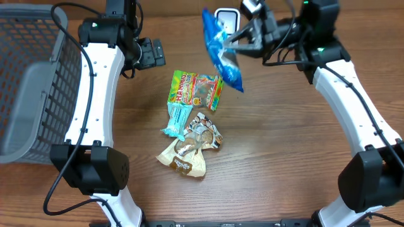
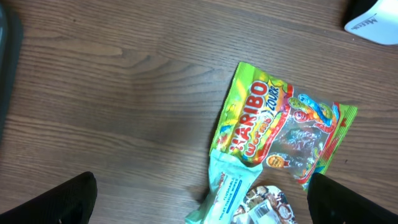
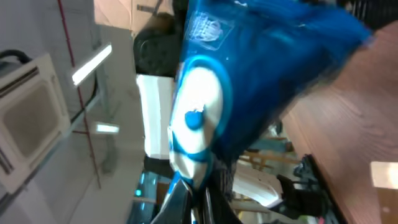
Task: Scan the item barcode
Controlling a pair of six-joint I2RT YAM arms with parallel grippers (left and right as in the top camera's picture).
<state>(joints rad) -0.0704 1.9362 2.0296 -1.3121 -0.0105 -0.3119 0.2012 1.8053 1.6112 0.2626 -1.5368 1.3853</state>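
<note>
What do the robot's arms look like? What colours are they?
The left arm and right arm have smooth white shells with chunky black joints. Thin black cables run along them. A tiny green light glows on the right arm. The left gripper and right gripper are black.

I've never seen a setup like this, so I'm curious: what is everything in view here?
basket: one, grey, table's left edge
scanner: one, white, top centre
blue bag: one, blue, held in the air by the right gripper
Haribo bag: one, green and multicoloured, table centre
wrapper: one, pale teal, below the Haribo bag
snack packets: apparently two, brown and cream, overlapping, below the wrapper
table: one, brown wood
left gripper: one, black, open, empty
right gripper: one, black, shut on the blue bag
</note>
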